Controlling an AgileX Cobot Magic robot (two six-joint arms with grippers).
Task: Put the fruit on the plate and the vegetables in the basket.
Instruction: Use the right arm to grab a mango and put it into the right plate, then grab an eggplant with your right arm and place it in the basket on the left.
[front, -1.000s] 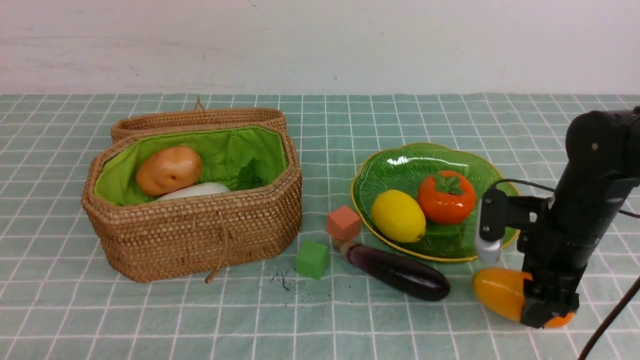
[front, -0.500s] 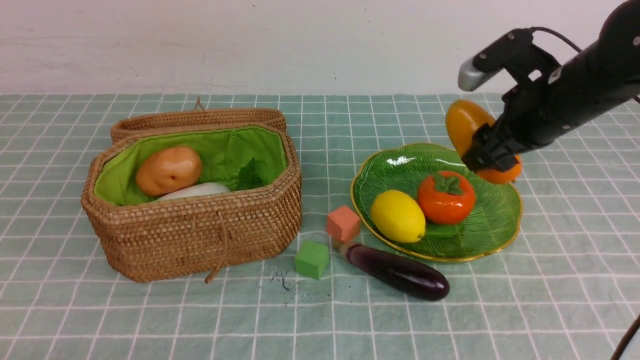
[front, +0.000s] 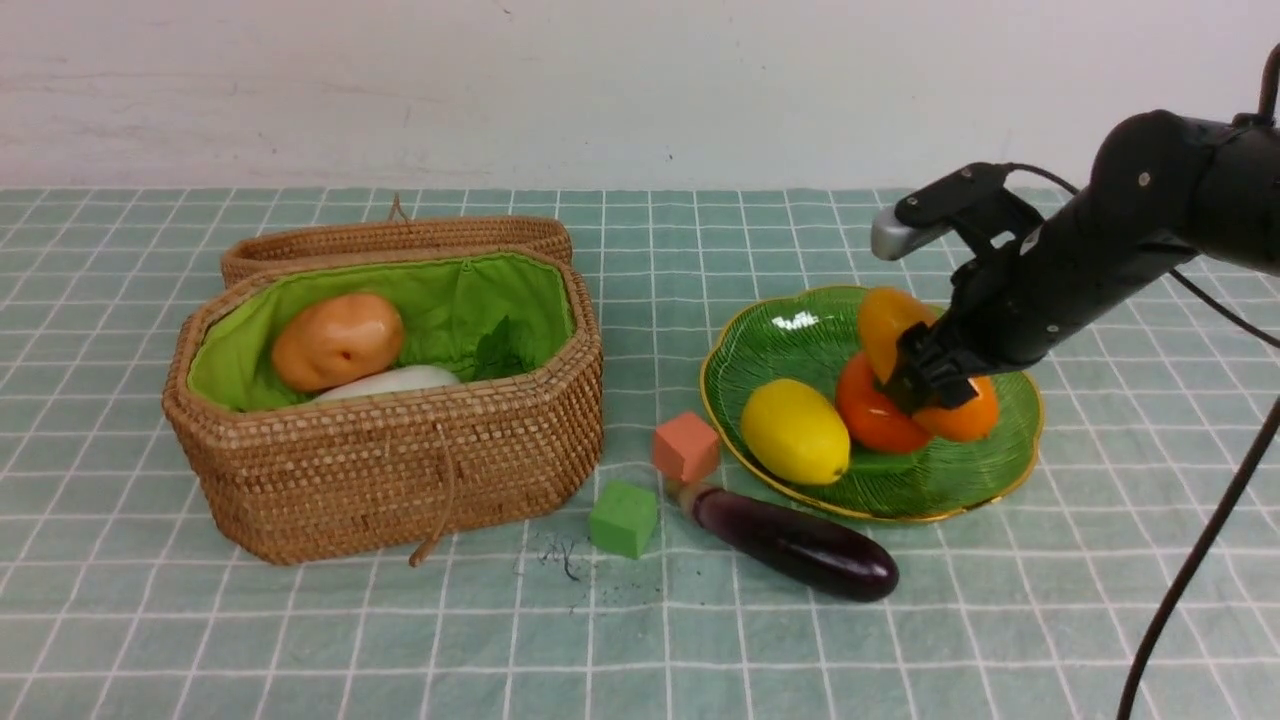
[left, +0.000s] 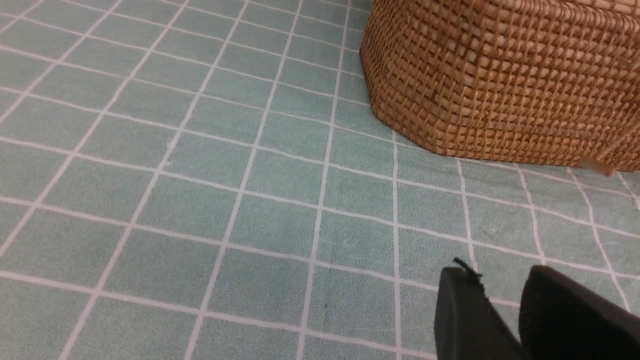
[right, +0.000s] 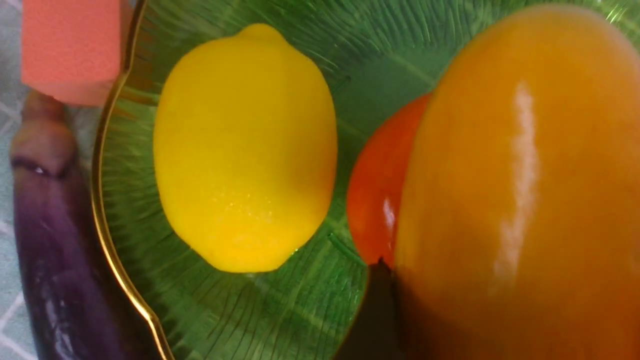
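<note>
Right gripper (front: 925, 375) clamped on the mango (front: 885, 325), which sits between its fingers, held tilted over the green plate (front: 985, 470), one end above and one end below the fingers. The mango overlaps the orange-red round fruit (front: 865, 410) on the plate; whether they touch cannot be told. In the right wrist view the mango (right: 520, 190) fills the near side, with the round fruit (right: 380, 175) beneath it and the lemon (right: 245, 150) just beside. The lemon (front: 795, 432) lies on the plate's left part. Eggplant (front: 795, 540) lies on the tablecloth (front: 300, 630) just in front of the plate, its stem end near the salmon cube (front: 686, 446); green cube (front: 623, 518) beside it. Open basket (front: 400, 470) at left contains the potato (front: 337, 340) and white radish (front: 390, 381). Left gripper (left: 520, 310) appears low over the cloth near the basket (left: 500, 75); fingertips close together, holding nothing.
</note>
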